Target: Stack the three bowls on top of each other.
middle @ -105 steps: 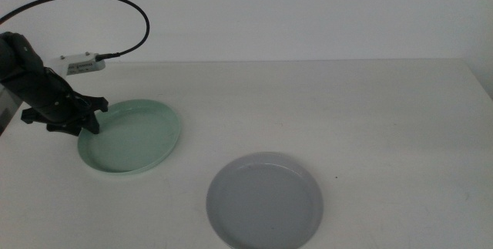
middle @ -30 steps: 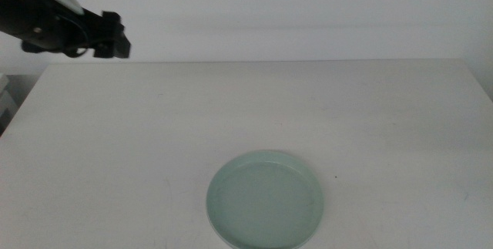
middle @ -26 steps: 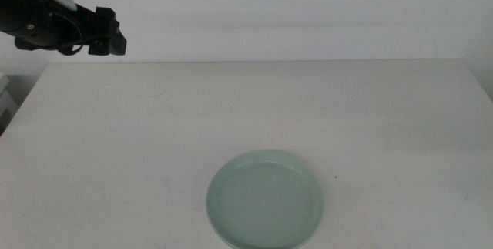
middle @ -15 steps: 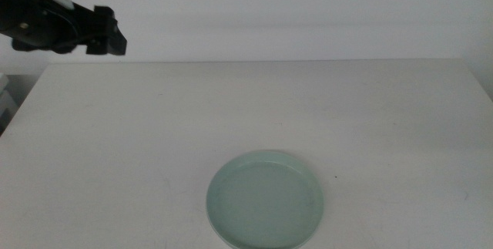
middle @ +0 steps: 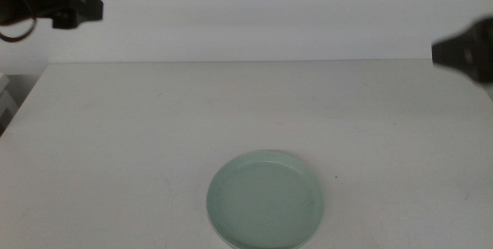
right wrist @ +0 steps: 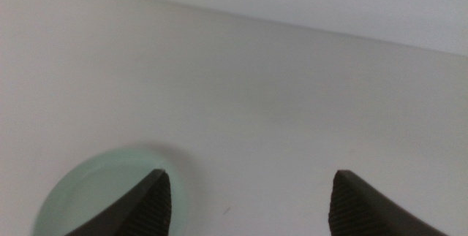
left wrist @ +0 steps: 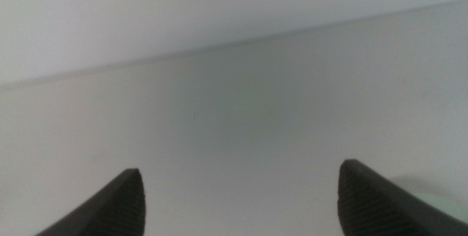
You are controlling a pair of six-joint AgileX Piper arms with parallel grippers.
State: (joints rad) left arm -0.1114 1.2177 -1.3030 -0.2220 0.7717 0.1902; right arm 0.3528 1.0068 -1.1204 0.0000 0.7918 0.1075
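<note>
Mint bowl (middle: 265, 200) flat, rim up, on table (middle: 154, 126). Left tool (left wrist: 238, 199), right tool (right wrist: 245, 199) wide open, empty, high above bowl.

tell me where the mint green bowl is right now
In the middle view the mint green bowl sits on the table near the front edge, slightly right of centre, well away from both raised grippers; the left gripper is upper left, the right gripper far right.

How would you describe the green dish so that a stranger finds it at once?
Look at the white table, at the middle of its near edge. There lies the mint green bowl, round, shallow and low-rimmed. It is the only coloured thing there; both grippers hang far from it.
</note>
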